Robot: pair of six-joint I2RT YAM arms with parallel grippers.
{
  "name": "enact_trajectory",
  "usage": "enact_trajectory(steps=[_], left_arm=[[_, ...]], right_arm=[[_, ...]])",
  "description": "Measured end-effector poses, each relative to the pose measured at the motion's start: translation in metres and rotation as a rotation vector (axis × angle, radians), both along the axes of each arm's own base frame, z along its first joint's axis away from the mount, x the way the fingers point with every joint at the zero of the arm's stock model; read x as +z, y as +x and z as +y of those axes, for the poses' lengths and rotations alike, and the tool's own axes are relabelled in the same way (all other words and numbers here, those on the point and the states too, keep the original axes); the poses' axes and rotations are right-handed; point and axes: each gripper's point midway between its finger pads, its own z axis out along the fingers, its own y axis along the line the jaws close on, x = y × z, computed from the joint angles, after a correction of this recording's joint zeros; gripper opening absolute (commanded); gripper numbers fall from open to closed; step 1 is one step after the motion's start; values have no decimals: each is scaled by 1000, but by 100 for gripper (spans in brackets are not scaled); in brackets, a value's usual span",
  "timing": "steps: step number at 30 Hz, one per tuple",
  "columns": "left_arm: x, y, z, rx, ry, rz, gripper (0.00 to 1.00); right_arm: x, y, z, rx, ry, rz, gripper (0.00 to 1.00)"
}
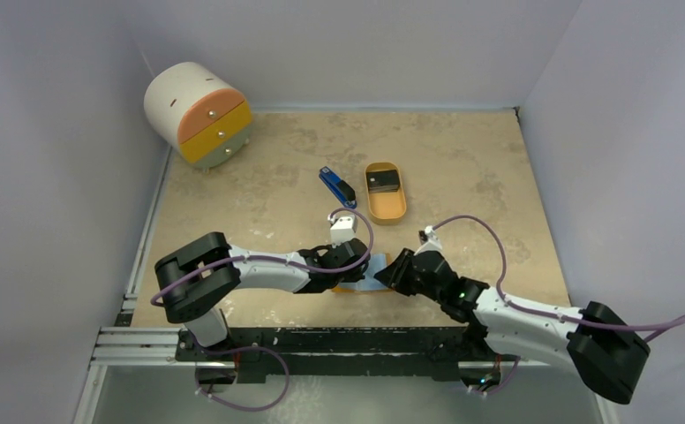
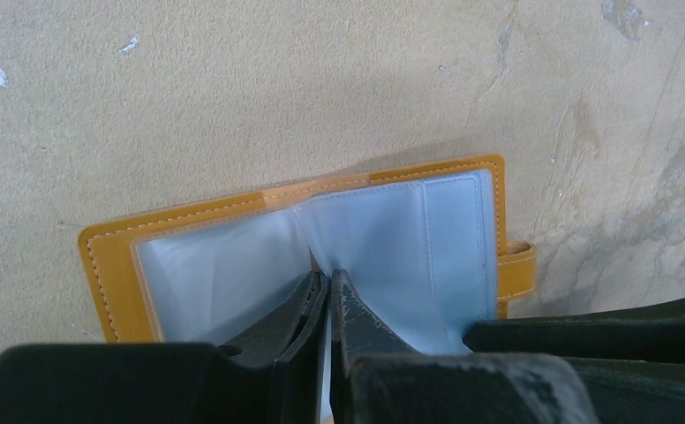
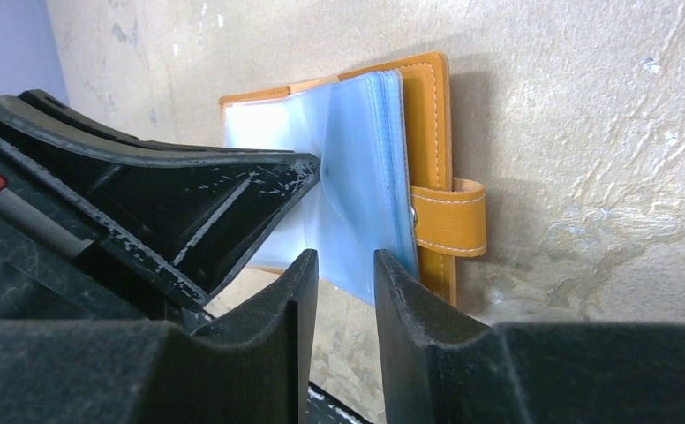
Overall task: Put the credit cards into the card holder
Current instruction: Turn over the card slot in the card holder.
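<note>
Your left gripper [image 2: 328,276] is closed, pinching a clear sleeve [image 2: 383,256] of the open card holder [image 2: 109,265]. Your right gripper [image 3: 346,262] has its jaws slightly apart beside the sleeves, holding nothing. The holder lies on the table [image 2: 233,88] between them. The credit cards [image 1: 383,182] sit in the orange tray [image 1: 387,214], stacked together.

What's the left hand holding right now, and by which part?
The left hand pinches the card holder by one clear sleeve near its spine.

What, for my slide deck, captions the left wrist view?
Left gripper pinches a clear sleeve of the open card holder.
</note>
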Motion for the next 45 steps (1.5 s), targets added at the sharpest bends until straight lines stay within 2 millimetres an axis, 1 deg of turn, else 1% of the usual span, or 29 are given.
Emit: enact_trajectory(steps=[3,6,12,14,17,21,27,29,31,33,35,38,45], left_arm=[[0,0,0,0,-3,-1,4],[0,0,0,1,-5,-2,3],[0,0,0,1,-5,-2,3],[0,0,0,1,-5,-2,3],[0,0,0,1,-5,-2,3],[0,0,0,2,-6,-1,2],[0,0,0,2,-6,-1,2],[0,0,0,2,-6,-1,3],[0,0,0,2,-6,-1,5],[0,0,0,4,-7,-1,11],[1,0,0,10,-13,2,19],[3,-1,3,19,-15,2,27],[7,-4,16,35,9,3,42]], right_arm=[[-5,-1,-1,0,-13,12,35],[-7,0,1,3,-13,16,31],[-7,0,8,20,5,17,20],[-7,1,9,23,10,16,18],[-4,1,12,30,25,10,17],[0,3,14,34,52,-7,11],[2,2,16,40,65,-15,11],[3,2,18,47,73,-17,8],[4,1,20,57,81,-16,4],[3,1,21,63,82,-17,0],[2,0,22,75,82,-13,0],[1,-1,23,87,79,-10,0],[-1,-1,23,98,63,-15,0]])
